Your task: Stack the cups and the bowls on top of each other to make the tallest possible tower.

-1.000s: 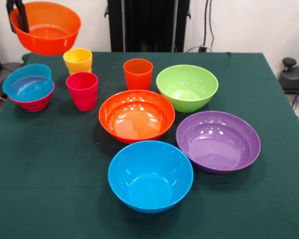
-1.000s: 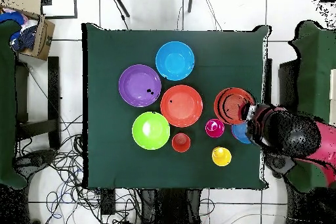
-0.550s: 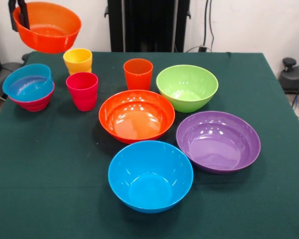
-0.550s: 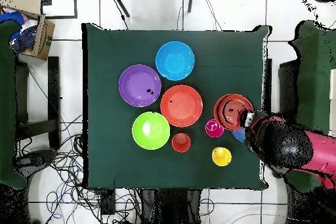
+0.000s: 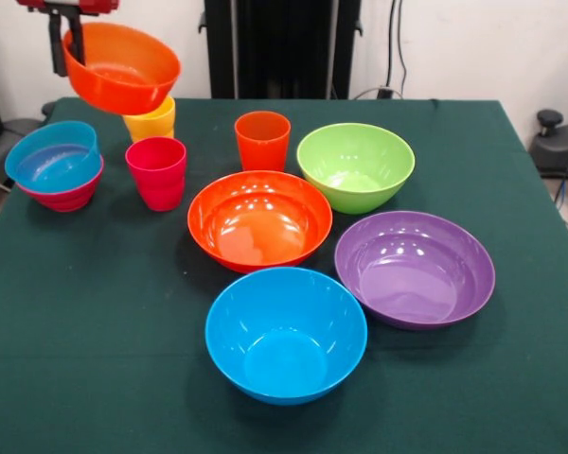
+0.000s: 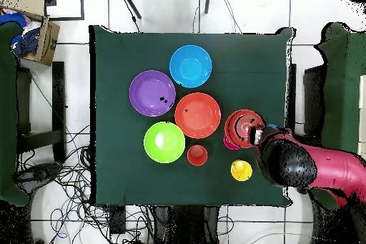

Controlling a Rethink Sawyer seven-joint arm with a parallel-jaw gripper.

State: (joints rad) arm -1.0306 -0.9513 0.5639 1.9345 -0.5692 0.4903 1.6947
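Note:
My gripper (image 5: 65, 52) is shut on the left rim of the small translucent orange bowl (image 5: 123, 68), which hangs in the air and covers the top of the yellow cup (image 5: 150, 121). From overhead, this bowl (image 6: 243, 127) hides most of the red-pink cup (image 6: 228, 143), and the gripper (image 6: 259, 136) sits at its edge. The red-pink cup (image 5: 157, 172) and the orange cup (image 5: 262, 140) stand upright on the table. At the left, the small blue bowl (image 5: 54, 156) is nested in the magenta bowl (image 5: 68, 199). The large orange (image 5: 259, 219), lime green (image 5: 356, 166), purple (image 5: 415, 268) and blue (image 5: 286, 333) bowls stand apart.
The green tablecloth (image 5: 95, 359) reaches the table's edges. In the overhead view a cardboard box (image 6: 32, 33) lies off the table's corner, and cables (image 6: 64, 177) run over the floor. The red arm (image 6: 322, 169) reaches in from the side.
My gripper has carried the small orange bowl inward over the table and a little lower. It has gone from near the table's edge to above the yellow and red-pink cups.

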